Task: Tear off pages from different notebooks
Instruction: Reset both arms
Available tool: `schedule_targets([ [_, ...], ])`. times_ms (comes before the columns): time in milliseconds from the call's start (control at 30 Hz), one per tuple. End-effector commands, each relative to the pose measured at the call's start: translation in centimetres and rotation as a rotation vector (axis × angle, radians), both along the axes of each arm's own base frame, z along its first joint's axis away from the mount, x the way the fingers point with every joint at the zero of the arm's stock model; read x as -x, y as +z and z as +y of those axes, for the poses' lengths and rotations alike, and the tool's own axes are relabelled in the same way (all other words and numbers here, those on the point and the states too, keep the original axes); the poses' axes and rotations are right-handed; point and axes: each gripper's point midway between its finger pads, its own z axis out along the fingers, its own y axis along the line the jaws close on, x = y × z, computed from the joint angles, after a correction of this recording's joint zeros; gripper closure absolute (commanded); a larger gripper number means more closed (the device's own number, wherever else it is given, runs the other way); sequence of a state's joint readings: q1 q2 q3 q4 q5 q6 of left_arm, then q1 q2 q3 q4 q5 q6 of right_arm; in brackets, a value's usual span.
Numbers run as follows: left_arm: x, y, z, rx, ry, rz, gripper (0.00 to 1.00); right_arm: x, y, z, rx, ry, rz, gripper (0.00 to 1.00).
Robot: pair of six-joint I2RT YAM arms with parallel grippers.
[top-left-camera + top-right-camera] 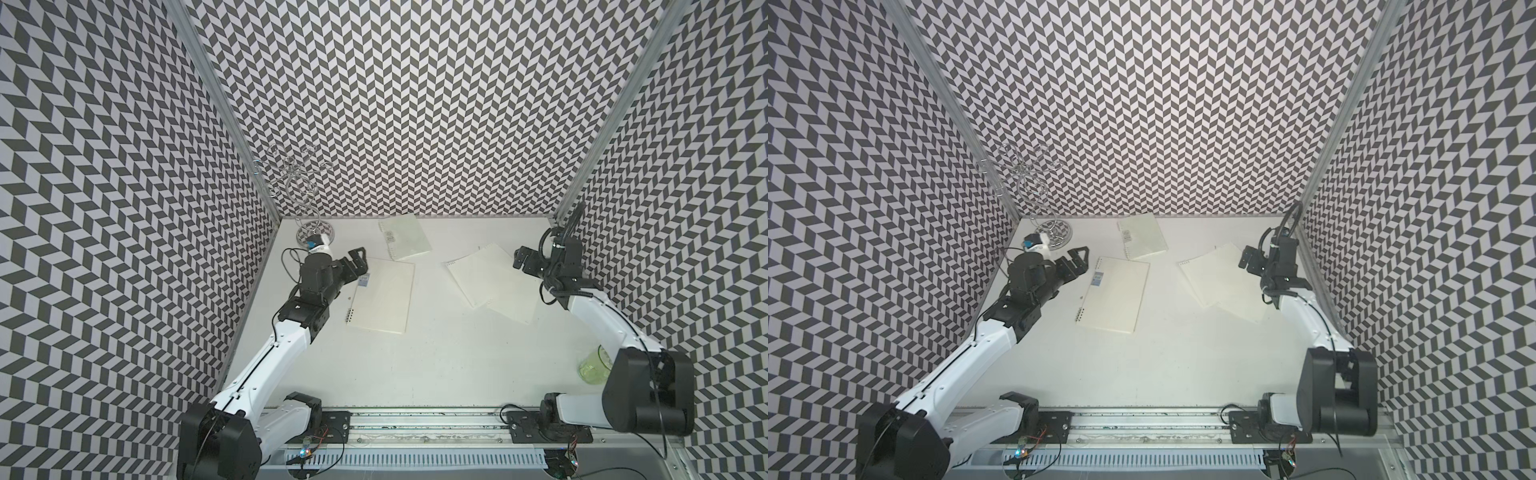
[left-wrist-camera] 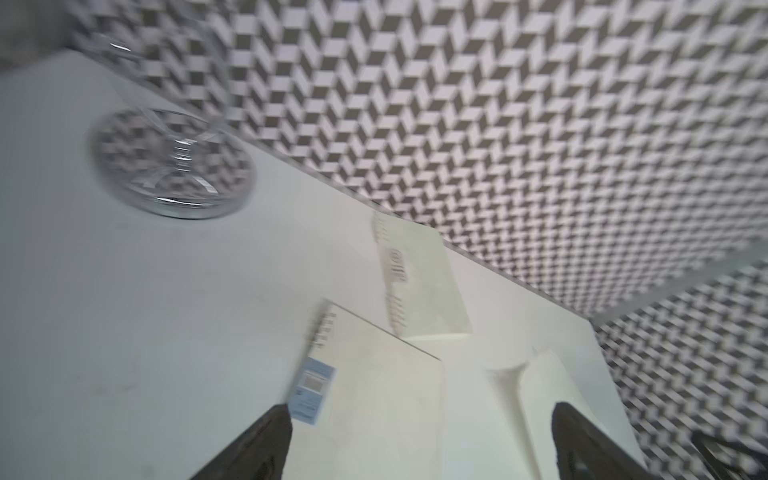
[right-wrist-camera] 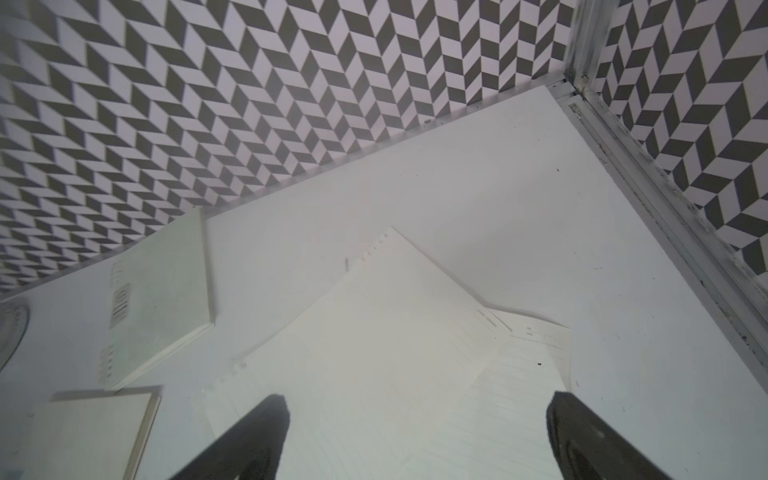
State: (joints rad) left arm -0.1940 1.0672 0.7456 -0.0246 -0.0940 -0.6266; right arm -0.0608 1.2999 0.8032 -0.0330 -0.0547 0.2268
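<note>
The large frosted-white ring-bound notebook with a small blue label (image 1: 382,299) lies flat on the white surface (image 1: 415,365). The smaller greenish notebook with a barcode label (image 1: 409,237) lies just behind it, near the back wall. Two overlapping loose cream lined pages (image 1: 490,282) lie to its right. The left tool (image 1: 356,264) hangs spread and empty just beside its bound edge. Beyond the pages from it, the right tool (image 3: 415,440) is also spread and empty.

Gray and white zigzag walls (image 1: 415,104) stand around a white table (image 1: 415,353). Metal posts (image 1: 223,104) run up the two back corners.
</note>
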Motion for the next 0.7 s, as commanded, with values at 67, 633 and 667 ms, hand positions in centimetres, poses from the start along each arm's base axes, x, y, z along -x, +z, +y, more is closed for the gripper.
schedule_targets([
  [67, 3.1, -3.1, 9.1, -0.27, 0.371, -0.017, 0.01, 2.3, 3.7, 1.6, 0.144, 0.11, -0.433, 0.0],
  [633, 1.0, -8.3, 10.0, -0.464, 0.193, -0.215, 0.01, 1.9, -2.9, 2.4, 0.272, 0.081, -0.475, 0.0],
  [667, 0.9, -8.0, 9.7, -0.456, 0.162, -0.247, 0.01, 1.4, -3.0, 2.1, 0.266, 0.064, -0.475, 0.0],
])
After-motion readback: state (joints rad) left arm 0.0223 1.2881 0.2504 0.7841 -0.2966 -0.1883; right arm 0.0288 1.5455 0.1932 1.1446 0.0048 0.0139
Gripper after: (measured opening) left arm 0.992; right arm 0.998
